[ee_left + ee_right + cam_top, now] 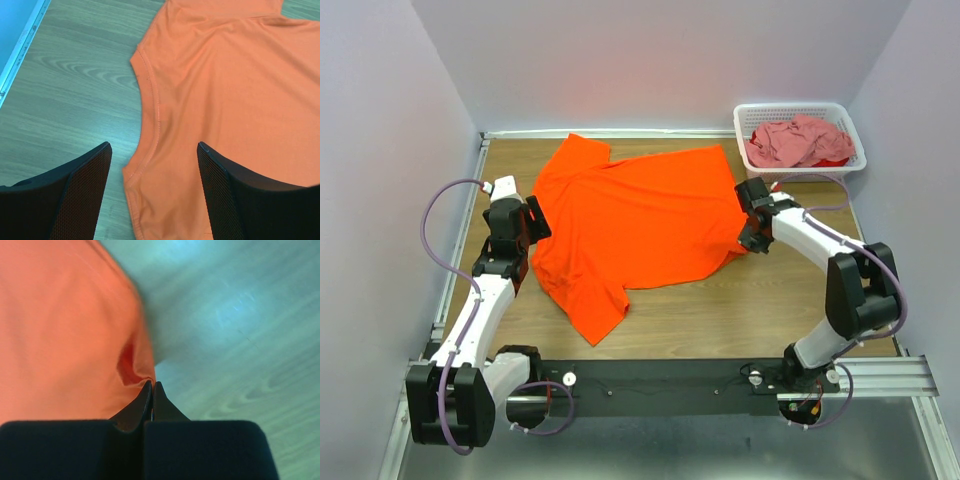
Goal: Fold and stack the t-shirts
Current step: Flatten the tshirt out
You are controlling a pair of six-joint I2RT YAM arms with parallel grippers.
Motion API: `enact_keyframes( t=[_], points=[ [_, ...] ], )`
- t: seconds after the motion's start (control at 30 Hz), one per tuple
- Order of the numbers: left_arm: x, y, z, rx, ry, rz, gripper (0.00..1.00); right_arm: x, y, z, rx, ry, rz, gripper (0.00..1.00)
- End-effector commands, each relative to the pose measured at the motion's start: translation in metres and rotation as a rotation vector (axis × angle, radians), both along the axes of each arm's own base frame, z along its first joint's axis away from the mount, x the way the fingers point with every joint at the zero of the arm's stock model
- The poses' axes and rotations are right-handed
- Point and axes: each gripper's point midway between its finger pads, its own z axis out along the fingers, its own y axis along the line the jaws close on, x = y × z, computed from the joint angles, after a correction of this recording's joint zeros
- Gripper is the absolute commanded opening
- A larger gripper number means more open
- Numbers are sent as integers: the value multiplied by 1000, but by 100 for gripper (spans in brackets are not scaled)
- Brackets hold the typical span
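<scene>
Basket (800, 112) of white lattice stands beyond the right hand (152, 386) and to its outer side, at the far corner of the bench (720, 320), with the pink t-shirt (795, 140) crumpled inside it. The orange t-shirt (640, 215) lies spread flat between the two hands, its long axis running from one hand to the other. Its neckline is toward the left hand (152, 150) and its hem toward the right, with one sleeve pointing away from the arms and the other back toward them. The right hand is clamped on the hem edge, and the cloth puckers at its tips. The left hand gapes wide and grips nothing: one finger is over wood, the other over cloth, and the curved neckline lies between them. Bare wood runs from the left hand's outer side to the bench edge, and in front of the shirt toward the arm bases
</scene>
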Motion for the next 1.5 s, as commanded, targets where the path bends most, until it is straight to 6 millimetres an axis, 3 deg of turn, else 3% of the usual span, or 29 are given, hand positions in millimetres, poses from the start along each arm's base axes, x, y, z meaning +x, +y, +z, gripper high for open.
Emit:
enact_keyframes(
  t=[0.0,0.23,0.37,0.53,0.6,0.8,0.9,1.07,1.17,1.27,1.33,1.47],
  points=[
    [1,1,10,3,-32,6,77,-35,-18,-6,-51,46,-66,1],
    [0,0,8,-1,-25,8,77,-62,-37,-9,-112,67,-113,7],
    [0,-1,7,-4,-23,5,77,-66,-54,-8,-171,60,-155,19],
    [-1,-4,7,-11,-21,-7,77,-66,-70,-10,-212,80,-184,22],
    [-2,-6,7,-16,-22,-12,77,-67,-73,-10,-215,90,-185,34],
    [-6,-11,0,-47,11,-22,77,-64,-59,7,-130,63,-90,54],
    [-4,-13,2,-68,26,-17,77,-51,-33,18,-21,30,54,54],
    [-3,-12,-12,-93,125,23,77,-32,6,32,139,-33,241,51],
    [-2,-14,-17,-109,187,33,75,-30,29,26,245,-35,325,49],
    [1,-9,-26,-99,211,66,67,-26,48,12,330,-56,383,47],
    [6,-12,-28,-108,224,59,64,-27,53,4,346,-32,392,45],
    [15,-23,-58,-138,312,11,53,-16,41,1,274,-43,371,45]
  ],
)
